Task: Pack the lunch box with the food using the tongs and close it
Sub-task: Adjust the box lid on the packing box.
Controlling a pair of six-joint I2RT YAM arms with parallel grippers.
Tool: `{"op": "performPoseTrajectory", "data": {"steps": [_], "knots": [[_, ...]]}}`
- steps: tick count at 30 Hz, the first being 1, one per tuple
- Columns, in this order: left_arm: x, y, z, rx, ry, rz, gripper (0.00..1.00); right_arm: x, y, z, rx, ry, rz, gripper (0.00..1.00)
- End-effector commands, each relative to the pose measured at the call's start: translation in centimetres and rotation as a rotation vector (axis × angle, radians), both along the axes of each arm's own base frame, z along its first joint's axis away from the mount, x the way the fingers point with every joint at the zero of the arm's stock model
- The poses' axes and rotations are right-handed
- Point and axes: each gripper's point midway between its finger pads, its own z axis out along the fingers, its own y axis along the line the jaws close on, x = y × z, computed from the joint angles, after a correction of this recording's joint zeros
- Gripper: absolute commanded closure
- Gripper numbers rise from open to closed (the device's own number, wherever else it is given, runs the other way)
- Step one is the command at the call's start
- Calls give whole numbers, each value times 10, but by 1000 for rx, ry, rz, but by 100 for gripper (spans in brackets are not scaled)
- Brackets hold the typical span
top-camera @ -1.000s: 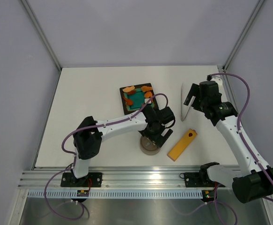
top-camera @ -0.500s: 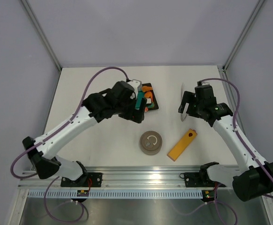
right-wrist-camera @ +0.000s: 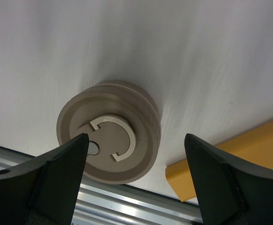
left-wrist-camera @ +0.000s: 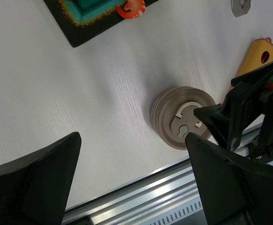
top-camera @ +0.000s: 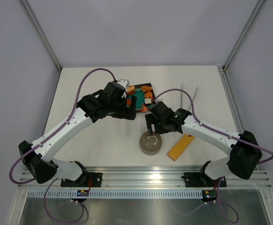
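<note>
The lunch box [top-camera: 151, 143] is a small round tin near the table's front edge, with its grey-brown lid on, also seen as the lunch box [right-wrist-camera: 108, 136] [left-wrist-camera: 182, 117]. My right gripper [top-camera: 153, 125] [right-wrist-camera: 136, 185] hovers open just above and behind it, with nothing between the fingers. My left gripper [top-camera: 129, 110] [left-wrist-camera: 136, 187] is open and empty over the left part of the black plate [top-camera: 152, 87]. The food [top-camera: 144, 90], orange and red pieces, lies on that plate. The tongs [top-camera: 183, 98] lie on the table at the right, apart from both grippers.
A long yellow-orange bar [top-camera: 181, 146] [right-wrist-camera: 230, 159] lies right of the lunch box. The aluminium rail [top-camera: 141, 177] runs along the table's front edge, close in front of the tin. Grey walls enclose the table on three sides.
My right arm has swung from the tongs at the right across to above the lunch box. The left arm rose from the lunch box to the plate, then shifted slightly left.
</note>
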Motion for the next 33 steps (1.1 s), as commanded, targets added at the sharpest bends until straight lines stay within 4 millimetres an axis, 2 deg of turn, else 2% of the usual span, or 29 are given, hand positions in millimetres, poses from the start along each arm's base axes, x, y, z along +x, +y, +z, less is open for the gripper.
{"op": "performPoseTrajectory", "data": {"steps": [1, 4, 5, 8, 12, 14, 17, 21, 26, 28, 30, 33], "knots": [[9, -1, 11, -37, -53, 38, 3, 4, 26, 7, 23, -36, 18, 10], [12, 2, 8, -30, -49, 55, 3, -4, 36, -5, 20, -11, 49, 12], [13, 4, 8, -33, -51, 63, 3, -4, 42, -8, 35, -5, 60, 16], [15, 4, 6, -40, -39, 71, 3, -7, 48, -24, 55, 18, 68, 21], [20, 8, 7, -48, -26, 94, 3, -15, 49, -57, 32, 89, 66, 28], [22, 10, 10, -59, -35, 101, 3, -17, 56, -63, 40, 116, 70, 29], [23, 13, 18, -80, -54, 114, 3, -15, 62, -53, 53, 97, 74, 29], [23, 14, 31, -112, -91, 123, 3, -3, 68, -26, 68, 31, 78, 29], [22, 18, 35, -126, -112, 131, 3, 10, 62, 9, 75, -63, 45, 27], [21, 18, 33, -125, -106, 133, 3, 14, 55, 17, 65, -96, 27, 25], [21, 19, 30, -121, -100, 134, 3, 14, 53, 18, 62, -101, 19, 25], [20, 18, 28, -125, -95, 132, 4, 7, 49, 4, 46, -64, 9, 24]]}}
